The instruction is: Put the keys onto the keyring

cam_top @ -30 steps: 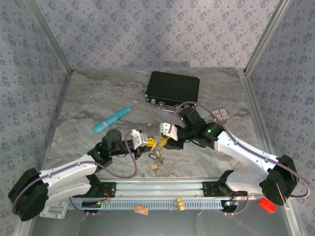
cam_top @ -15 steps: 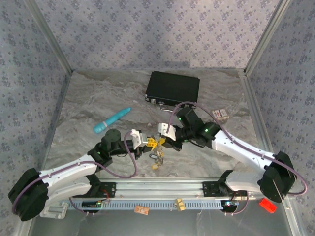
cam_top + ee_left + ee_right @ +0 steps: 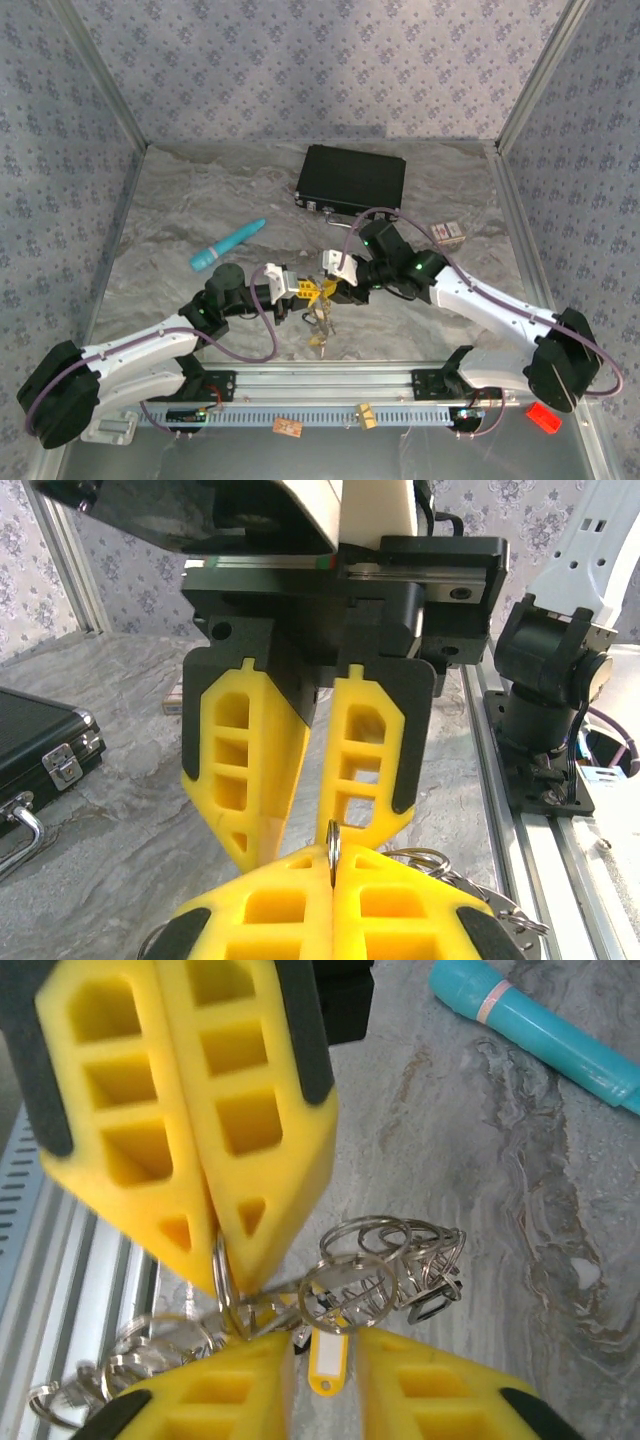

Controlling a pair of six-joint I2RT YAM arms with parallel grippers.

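Keyring (image 3: 333, 838) sat upright, pinched edge-on in the clamped L hand (image 3: 228, 1278), mid-table betw both arms. R hand (image 3: 326, 1345) faced it tip-to-tip, nearer the keys, jaws part-open w/ yellow-tag key (image 3: 326, 1365) betw them; grip unclear. Ring edge pointed at R hand.

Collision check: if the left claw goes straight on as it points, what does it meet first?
The right claw: its yellow fingers sit almost tip to tip ahead. Depth is unclear, but the gap looks slight.
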